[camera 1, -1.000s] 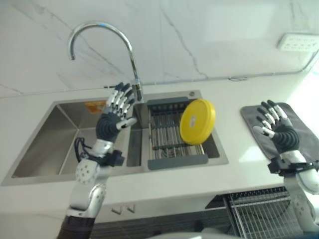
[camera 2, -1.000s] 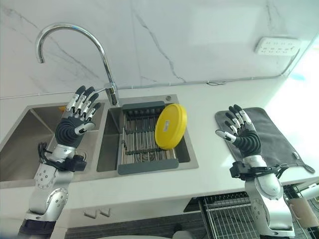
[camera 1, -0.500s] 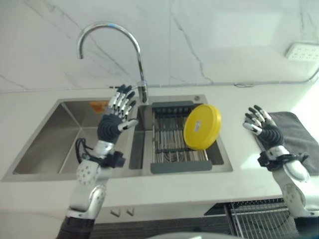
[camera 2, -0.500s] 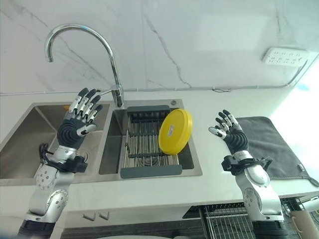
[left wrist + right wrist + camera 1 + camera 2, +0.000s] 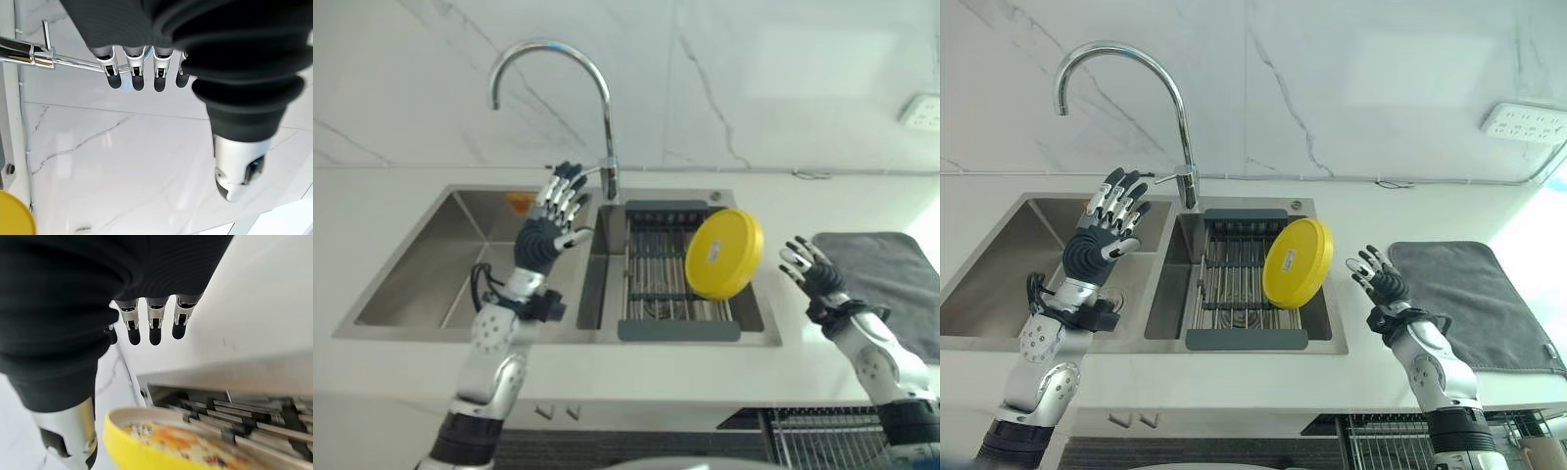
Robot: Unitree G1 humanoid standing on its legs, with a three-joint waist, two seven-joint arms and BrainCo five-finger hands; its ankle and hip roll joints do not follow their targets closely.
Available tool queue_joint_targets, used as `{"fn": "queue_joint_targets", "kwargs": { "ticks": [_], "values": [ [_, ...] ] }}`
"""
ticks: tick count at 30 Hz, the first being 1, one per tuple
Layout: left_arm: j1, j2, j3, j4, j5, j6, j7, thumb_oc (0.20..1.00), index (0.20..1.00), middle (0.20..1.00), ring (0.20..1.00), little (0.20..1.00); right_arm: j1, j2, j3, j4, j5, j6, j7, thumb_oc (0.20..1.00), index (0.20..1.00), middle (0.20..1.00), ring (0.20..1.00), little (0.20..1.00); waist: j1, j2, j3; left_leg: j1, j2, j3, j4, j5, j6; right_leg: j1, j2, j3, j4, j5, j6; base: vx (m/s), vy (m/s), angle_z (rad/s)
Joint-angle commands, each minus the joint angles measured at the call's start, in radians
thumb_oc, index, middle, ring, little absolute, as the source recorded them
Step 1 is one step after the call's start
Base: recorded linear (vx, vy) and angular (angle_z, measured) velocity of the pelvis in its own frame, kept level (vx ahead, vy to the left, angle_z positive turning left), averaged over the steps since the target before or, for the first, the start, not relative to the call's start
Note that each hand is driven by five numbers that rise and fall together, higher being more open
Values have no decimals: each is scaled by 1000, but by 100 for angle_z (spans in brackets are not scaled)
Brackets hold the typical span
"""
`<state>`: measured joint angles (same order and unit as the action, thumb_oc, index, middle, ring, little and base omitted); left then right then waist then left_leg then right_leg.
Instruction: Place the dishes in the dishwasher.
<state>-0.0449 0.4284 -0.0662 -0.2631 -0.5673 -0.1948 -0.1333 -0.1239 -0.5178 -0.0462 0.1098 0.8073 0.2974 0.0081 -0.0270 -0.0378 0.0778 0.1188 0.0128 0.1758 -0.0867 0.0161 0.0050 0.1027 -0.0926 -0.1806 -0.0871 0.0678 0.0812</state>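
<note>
Yellow plate (image 5: 1299, 262): stands on edge in drying rack (image 5: 1246, 294), right basin of sink (image 5: 999, 333); leans back-right, flat face toward near-left.
Right hand (image 5: 1378, 281): just right of plate rim, apart, fingers spread, empty; nearer hand.
Left hand (image 5: 1107, 223): left of faucet (image 5: 1181, 127), over sink divider, fingers straight, empty; farther from plate.

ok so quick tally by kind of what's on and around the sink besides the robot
yellow plate: 1
dish rack: 1
faucet: 1
sink basins: 2
grey mat: 1
wall outlet: 1
total: 7
</note>
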Motion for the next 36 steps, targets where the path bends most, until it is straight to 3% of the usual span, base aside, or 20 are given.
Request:
{"fn": "queue_joint_targets", "kwargs": {
  "ticks": [1,25,36],
  "values": [
    [-75,36,-15,23,16,-43,4,1000,1000,1000,1000,1000,-115,-8,-15,9,57,-24,19,1000,1000,1000,1000,1000,19,-18,-31,7,-3,-7,-1,-17,-12,5,-4,-30,35,1,27,0,0,0],
    [-81,48,-19,34,19,-35,24,1000,1000,1000,1000,1000,-173,-21,25,57,98,32,46,1000,1000,1000,1000,1000,33,-17,-30,11,-4,-12,-1,-18,-13,14,-3,-45,30,-2,24,0,-2,2],
    [-84,50,-24,34,4,-20,31,1000,1000,1000,1000,1000,-205,-32,52,92,98,96,48,1000,1000,1000,1000,1000,41,-18,-26,13,-7,-19,-1,-18,-13,18,-2,-50,34,-7,21,2,0,1]
  ]
}}
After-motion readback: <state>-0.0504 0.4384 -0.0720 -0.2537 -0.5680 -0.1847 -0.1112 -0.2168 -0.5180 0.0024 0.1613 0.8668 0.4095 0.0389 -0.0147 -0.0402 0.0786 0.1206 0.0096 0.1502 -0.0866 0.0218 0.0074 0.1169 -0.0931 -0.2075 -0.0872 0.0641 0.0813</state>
